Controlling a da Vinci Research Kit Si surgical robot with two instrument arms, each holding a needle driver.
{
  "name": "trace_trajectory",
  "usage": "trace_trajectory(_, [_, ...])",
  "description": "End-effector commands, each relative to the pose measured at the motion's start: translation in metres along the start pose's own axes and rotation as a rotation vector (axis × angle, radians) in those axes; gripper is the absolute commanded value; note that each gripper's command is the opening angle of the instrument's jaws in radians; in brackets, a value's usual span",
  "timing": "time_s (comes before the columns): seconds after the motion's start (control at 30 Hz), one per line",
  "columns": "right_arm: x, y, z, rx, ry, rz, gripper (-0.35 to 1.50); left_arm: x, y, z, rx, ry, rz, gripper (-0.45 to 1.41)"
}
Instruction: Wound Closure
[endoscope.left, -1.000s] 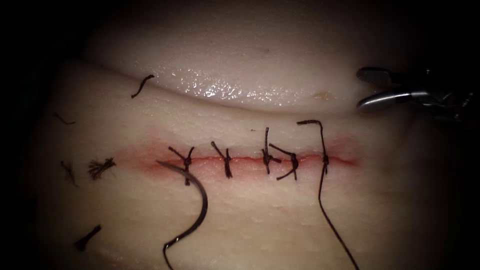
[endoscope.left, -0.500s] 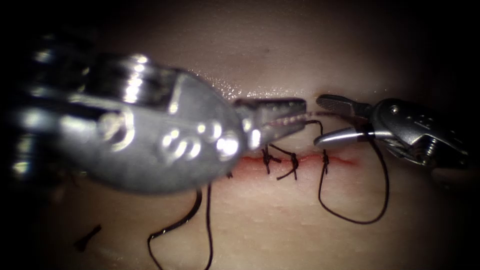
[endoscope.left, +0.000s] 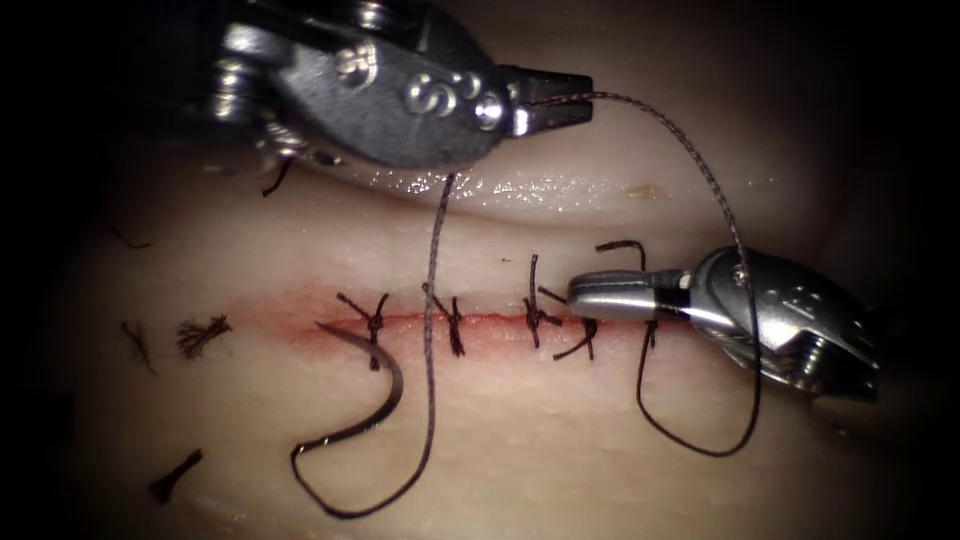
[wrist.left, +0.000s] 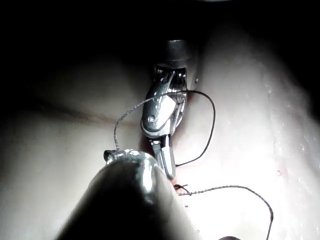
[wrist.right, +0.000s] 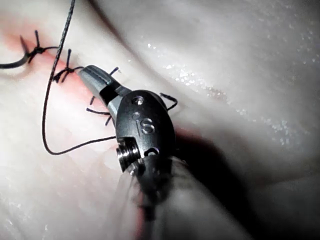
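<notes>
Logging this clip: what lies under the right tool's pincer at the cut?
The right pincer, shut, lies over the cut on the tissue, across the fourth knot. Whether it grips thread is hidden. The left pincer holds thread; the needle lies free.

Right claw (endoscope.left: 585, 296) hides the rightmost stitch (endoscope.left: 650, 325).

The right hand (wrist.right: 97, 80) carries a stamped mark on its wrist housing that reads like "S" or "6". Similar small marks on the left hand (endoscope.left: 560, 100) are unreadable.
</notes>
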Motion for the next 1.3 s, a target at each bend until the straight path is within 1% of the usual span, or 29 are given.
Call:
trace_trajectory(0.03, [-0.0005,-0.0007,0.0006,-0.002,0.035,0.005,-0.35,-0.0006,0.0003,0.002,-0.006,-0.011,-0.007,-0.45])
trace_trajectory(0.07, [-0.0004,-0.0009,0.0006,-0.002,0.054,0.005,-0.35,-0.0009,0.0004,0.0024,-0.006,-0.018,-0.009,-0.45])
trace_trajectory(0.13, [-0.0003,-0.0018,0.0006,-0.012,0.125,0.006,-0.35,-0.0022,0.0012,0.005,-0.019,-0.031,-0.026,-0.45])
trace_trajectory(0.2, [-0.0002,-0.0021,0.0006,-0.014,0.143,0.007,-0.35,-0.0028,0.0018,0.0064,-0.023,-0.037,-0.03,-0.45])
trace_trajectory(0.23, [-0.0002,-0.0021,0.0006,-0.014,0.143,0.007,-0.35,-0.0028,0.0018,0.0064,-0.023,-0.037,-0.03,-0.45])
trace_trajectory(0.3, [0.0,-0.0024,0.0007,-0.02,0.172,0.009,-0.35,-0.0036,0.0026,0.0083,-0.029,-0.039,-0.037,-0.45])
trace_trajectory(0.33, [0.0,-0.0024,0.0007,-0.02,0.172,0.009,-0.35,-0.0036,0.0026,0.0083,-0.029,-0.039,-0.037,-0.45])
trace_trajectory(0.4, [0.0002,-0.0024,0.0007,-0.031,0.212,0.013,-0.35,-0.0044,0.0033,0.0099,-0.03,-0.05,-0.045,-0.45])
trace_trajectory(0.47, [0.0004,-0.0024,0.0007,-0.039,0.241,0.016,-0.35,-0.0049,0.0039,0.0107,-0.031,-0.052,-0.047,-0.45])
trace_trajectory(0.53, [0.0007,-0.0023,0.0006,-0.047,0.285,0.021,-0.35,-0.0059,0.005,0.0122,-0.038,-0.063,-0.048,-0.45])
trace_trajectory(0.6, [0.0009,-0.0024,0.0006,-0.046,0.312,0.025,-0.35,-0.0066,0.0056,0.0128,-0.043,-0.067,-0.048,-0.45])
trace_trajectory(0.63, [0.0009,-0.0024,0.0006,-0.046,0.312,0.025,-0.35,-0.0066,0.0056,0.0128,-0.043,-0.067,-0.048,-0.45])
trace_trajectory(0.7, [0.0015,-0.0022,0.0004,-0.052,0.348,0.033,-0.35,-0.0074,0.0064,0.0136,-0.047,-0.069,-0.051,-0.45])
trace_trajectory(0.77, [0.0016,-0.0022,0.0004,-0.058,0.355,0.037,-0.35,-0.0075,0.0066,0.0137,-0.049,-0.07,-0.054,-0.45])
trace_trajectory(0.83, [0.0023,-0.0019,0.0002,-0.09,0.386,0.051,-0.35,-0.0077,0.0077,0.0141,-0.055,-0.06,-0.053,-0.45])
trace_trajectory(0.87, [0.0028,-0.0017,0.0002,-0.127,0.403,0.063,-0.35,-0.0077,0.0086,0.0144,-0.059,-0.059,-0.049,-0.45])
trace_trajectory(0.9, [0.0028,-0.0017,0.0002,-0.127,0.403,0.063,-0.35,-0.0077,0.0086,0.0144,-0.059,-0.059,-0.049,-0.45])
trace_trajectory(0.93, [0.0032,-0.0015,0.0002,-0.178,0.402,0.078,-0.35,-0.0076,0.0093,0.0145,-0.059,-0.054,-0.052,-0.45])
trace_trajectory(1.0, [0.0034,-0.0014,0.0001,-0.23,0.386,0.07,-0.35,-0.0075,0.0099,0.0146,-0.059,-0.051,-0.05,-0.45])
trace_trajectory(1.03, [0.0035,-0.0013,0.0001,-0.286,0.368,0.059,-0.35,-0.0074,0.0104,0.0147,-0.06,-0.046,-0.049,-0.45])
trace_trajectory(1.1, [0.0035,-0.0012,0.0,-0.345,0.345,0.05,-0.35,-0.0072,0.011,0.0145,-0.058,-0.048,-0.048,-0.45])
trace_trajectory(1.13, [0.0035,-0.0012,0.0,-0.345,0.345,0.05,-0.35,-0.0072,0.011,0.0145,-0.058,-0.048,-0.048,-0.45])
trace_trajectory(1.17, [0.0034,-0.001,0.0,-0.393,0.299,0.032,-0.35,-0.007,0.0115,0.0142,-0.059,-0.047,-0.047,-0.45])
trace_trajectory(1.27, [0.0034,-0.0005,0.0001,-0.448,0.169,-0.008,-0.35,-0.0064,0.0124,0.0137,-0.061,-0.046,-0.048,-0.45])
trace_trajectory(1.3, [0.0033,0.0,0.0001,-0.472,0.068,-0.034,-0.2,-0.0059,0.0129,0.0134,-0.063,-0.044,-0.05,-0.45])
